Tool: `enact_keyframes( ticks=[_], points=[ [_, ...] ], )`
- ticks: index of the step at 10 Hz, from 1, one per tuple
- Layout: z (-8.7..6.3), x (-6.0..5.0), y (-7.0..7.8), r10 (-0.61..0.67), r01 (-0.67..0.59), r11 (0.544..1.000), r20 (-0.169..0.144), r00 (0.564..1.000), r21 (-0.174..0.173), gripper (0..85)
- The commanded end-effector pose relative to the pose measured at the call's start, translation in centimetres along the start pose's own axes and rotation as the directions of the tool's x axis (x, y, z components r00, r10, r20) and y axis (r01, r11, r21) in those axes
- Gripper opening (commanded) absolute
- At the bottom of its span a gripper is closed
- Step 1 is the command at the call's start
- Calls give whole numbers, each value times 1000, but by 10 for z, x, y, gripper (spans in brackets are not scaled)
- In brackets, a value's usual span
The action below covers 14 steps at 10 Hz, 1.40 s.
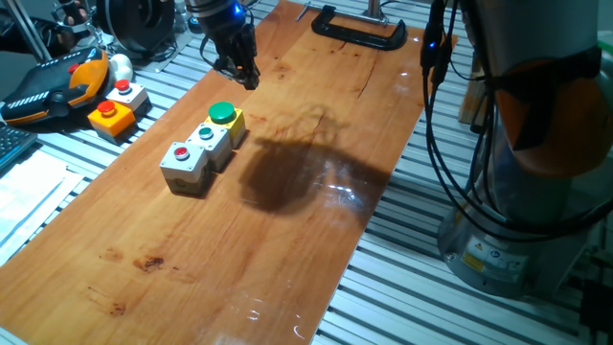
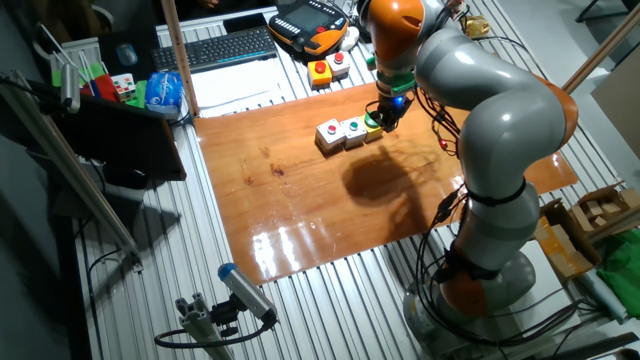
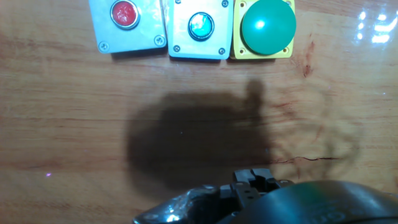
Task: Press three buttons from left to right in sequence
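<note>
Above the wooden tabletop [image 1: 287, 240], the KUKA arm [image 2: 490, 110] bends over from its base at the table's edge, and its gripper [image 1: 244, 75] hangs fingers-down off the surface. The fingers are closed, and nothing is seen in their grasp. Just beside the gripper lie the three buttons [image 1: 203, 147], a joined row resting on the wood: a grey box with a small red button [image 3: 125, 14], a grey box with a small teal button [image 3: 201, 25], and a yellow box with a big green button [image 3: 268, 25], the green one nearest the gripper. A dark shadow [image 1: 283, 172] of the arm falls on the glossy wood. Farther off, on the slatted metal bench [image 1: 57, 192], sit an orange box with a red button [image 1: 112, 115] and a lone grey box [image 1: 127, 93], with a black clamp [image 1: 359, 29] at the board's far end and a keyboard [image 2: 225, 48] beyond.
</note>
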<state>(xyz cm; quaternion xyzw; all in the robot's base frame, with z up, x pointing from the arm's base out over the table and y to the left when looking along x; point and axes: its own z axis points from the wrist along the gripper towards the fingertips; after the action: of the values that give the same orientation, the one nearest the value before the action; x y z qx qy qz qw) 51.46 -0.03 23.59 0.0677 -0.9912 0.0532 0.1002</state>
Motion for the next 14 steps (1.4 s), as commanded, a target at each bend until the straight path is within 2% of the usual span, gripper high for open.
enact_keyframes(
  ticks=[1,6,7,8,9,10,11,13,14],
  points=[
    [0,0,0,1,-1,1000,1,1000,0,10],
    [0,0,-1,-28,28,1000,5,1000,-2,7],
    [0,0,-1,-46,46,999,26,999,2,7],
    [0,0,-1,-54,54,999,102,993,4,7],
    [0,0,-1,-13,19,999,131,991,-45,7],
    [0,0,-1,5,0,999,135,991,-36,7],
    [0,0,-1,28,-24,999,109,994,-36,7],
    [0,0,-1,53,-52,998,77,996,-22,7],
    [0,0,-1,57,-56,998,42,997,-27,7]
  ],
)
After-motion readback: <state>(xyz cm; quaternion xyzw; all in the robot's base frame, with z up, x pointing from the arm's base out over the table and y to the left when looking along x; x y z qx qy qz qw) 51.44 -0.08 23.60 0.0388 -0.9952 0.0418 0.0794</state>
